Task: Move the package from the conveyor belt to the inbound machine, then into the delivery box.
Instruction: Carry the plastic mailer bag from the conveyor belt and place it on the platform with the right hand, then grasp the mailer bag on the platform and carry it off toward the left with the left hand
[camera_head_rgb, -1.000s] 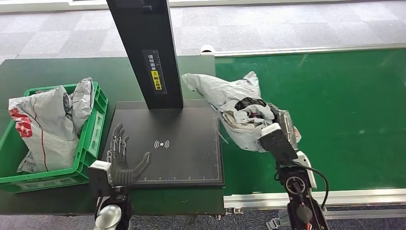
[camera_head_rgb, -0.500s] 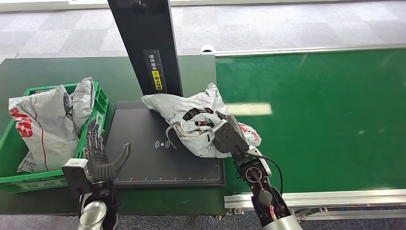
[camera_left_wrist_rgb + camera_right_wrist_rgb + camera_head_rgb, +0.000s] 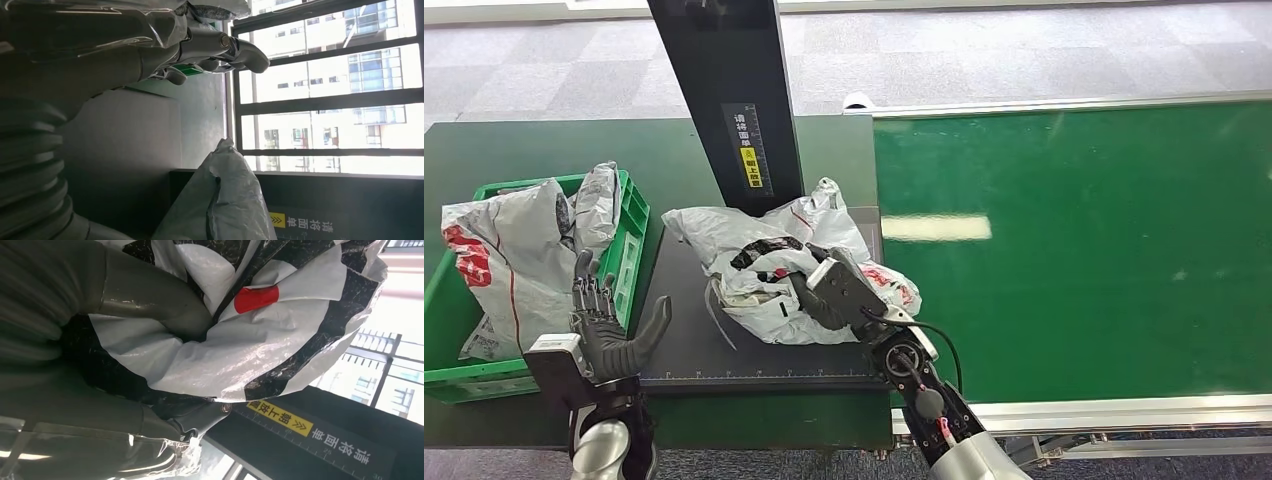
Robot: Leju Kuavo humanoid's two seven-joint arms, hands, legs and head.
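Observation:
A crumpled grey plastic package with black and red print lies over the black platform of the inbound machine, in front of its dark upright post. My right hand grips the package from its right side; in the right wrist view the thumb presses into the bag. My left hand stands open with fingers spread at the platform's left edge, beside the green delivery box. The left wrist view shows that hand holding nothing, with the package a short way off.
The green delivery box holds a large white and red bag and a grey one behind it. The green conveyor belt stretches to the right, with a metal rail along its near edge.
My right hand has carried the package leftward off the belt and onto the machine's platform. My left hand has drawn back to the left, toward the green box.

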